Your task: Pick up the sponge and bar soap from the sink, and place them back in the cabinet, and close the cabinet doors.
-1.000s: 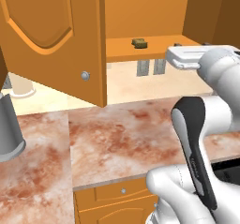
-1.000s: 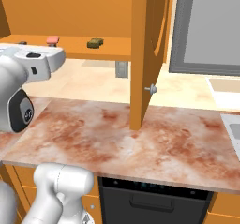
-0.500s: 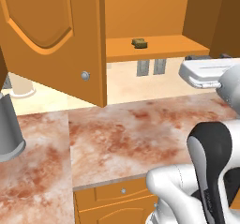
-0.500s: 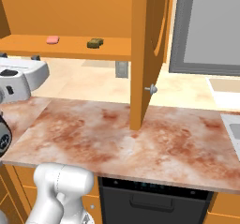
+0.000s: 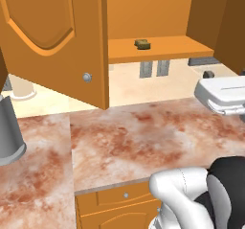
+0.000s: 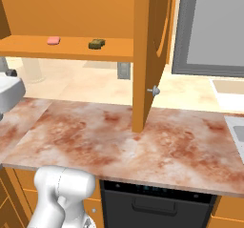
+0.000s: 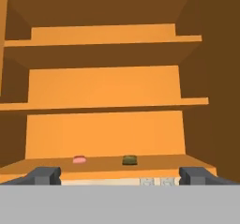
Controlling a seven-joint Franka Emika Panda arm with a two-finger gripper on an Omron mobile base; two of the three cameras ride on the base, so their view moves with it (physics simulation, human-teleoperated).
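Cabinet shelf and cabinet doors: orange-brown wood look, smooth, matt, no visible grain. Door knob: silver metal look, slight sheen. Counter: mottled red-brown and cream stone look, smooth, faint gloss. Sponge: dull olive-brown, rough-looking, matt. Bar soap: salmon-pink, smooth, matt. Arm: white plastic-like shell, glossy, with dark glossy joints. Appliance front under the counter: black, smooth, semi-gloss. Wall behind: cream, flat matt.
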